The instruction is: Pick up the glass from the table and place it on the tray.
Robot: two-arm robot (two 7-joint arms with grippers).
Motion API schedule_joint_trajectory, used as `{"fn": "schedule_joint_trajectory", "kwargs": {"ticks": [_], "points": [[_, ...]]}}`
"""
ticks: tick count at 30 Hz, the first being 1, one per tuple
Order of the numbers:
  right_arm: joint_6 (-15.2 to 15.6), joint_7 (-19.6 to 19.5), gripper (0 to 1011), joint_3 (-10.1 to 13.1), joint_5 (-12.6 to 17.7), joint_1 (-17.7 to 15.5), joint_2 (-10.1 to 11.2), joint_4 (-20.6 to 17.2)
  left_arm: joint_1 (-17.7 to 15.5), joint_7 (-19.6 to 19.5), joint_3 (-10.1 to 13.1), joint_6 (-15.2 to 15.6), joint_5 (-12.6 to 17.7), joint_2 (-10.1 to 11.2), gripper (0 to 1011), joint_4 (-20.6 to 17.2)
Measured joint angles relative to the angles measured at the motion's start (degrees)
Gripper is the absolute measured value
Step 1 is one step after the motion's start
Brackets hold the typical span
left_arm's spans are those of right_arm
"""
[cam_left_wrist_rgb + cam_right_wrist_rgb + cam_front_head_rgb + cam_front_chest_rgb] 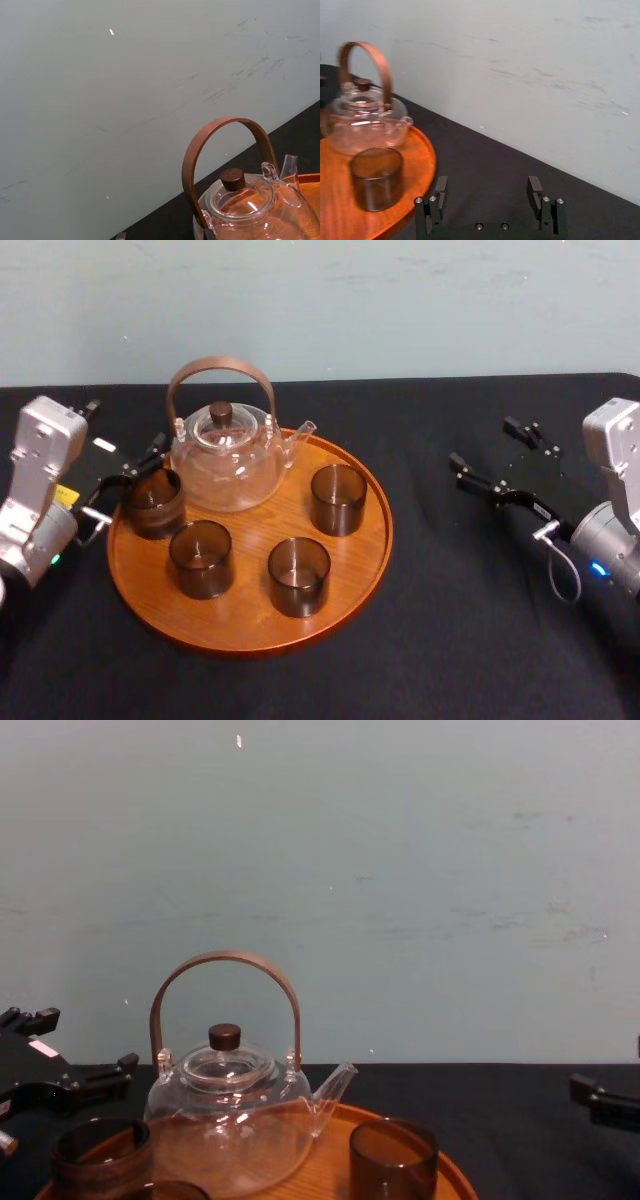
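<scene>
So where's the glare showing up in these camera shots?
Head view: white highlights on the glass teapot. Left wrist view: a bright streak on its lid. Right wrist view: pale bands across the teapot's body, and the wooden tray shines bright orange near its rim.

Lab-like setup: black-draped table (450, 620), bare pale wall (400, 300).

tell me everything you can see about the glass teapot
The glass teapot is clear, round-bodied and looks empty. A brown arched handle rises upright over it, fixed at both sides. Its glass lid is on, topped by a dark knob. A short spout points to the robot's right. It stands upright on the far part of the tray. A dark glass sits close on its left; whether they touch cannot be told.
</scene>
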Motion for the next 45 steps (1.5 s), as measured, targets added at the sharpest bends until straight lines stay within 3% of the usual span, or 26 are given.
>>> {"fn": "schedule_joint_trajectory", "kwargs": {"ticks": [6,16,45], "points": [[-0.48,-2.38,1002,0.55,-2.06,0.2,-2.08,2.62,0.0,0.0,0.0,0.0,0.0,0.0,1001,0.0],[-1.47,-2.74,1002,0.88,-4.32,1.37,-4.01,6.74,0.0,0.0,0.0,0.0,0.0,0.0,1001,0.0],[-1.46,-2.59,1002,0.67,-4.19,1.3,-3.76,6.39,0.0,0.0,0.0,0.0,0.0,0.0,1001,0.0]]}}
